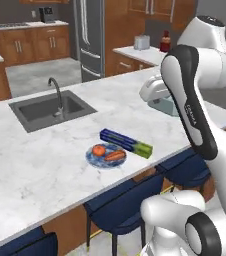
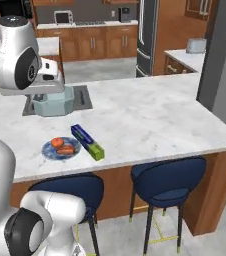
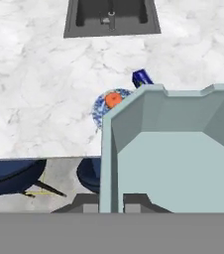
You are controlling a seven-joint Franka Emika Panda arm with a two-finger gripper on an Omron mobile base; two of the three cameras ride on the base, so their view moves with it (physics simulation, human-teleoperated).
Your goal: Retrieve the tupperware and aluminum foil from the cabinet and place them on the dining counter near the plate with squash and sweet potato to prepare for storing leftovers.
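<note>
The dining counter (image 1: 45, 165) runs white and grey-veined across the left base view. Its dark sink (image 1: 50, 110) sits at about ten o'clock, the black faucet (image 1: 57, 95) arching over its basin. Just below centre lies a blue plate (image 1: 105, 156) with an orange piece and a reddish piece. The aluminum foil (image 1: 126, 142) lies just beside it toward two o'clock. At three o'clock the tupperware (image 1: 164, 105) shows pale behind the arm. Blue stools (image 1: 120, 207) stand at six o'clock.
</note>
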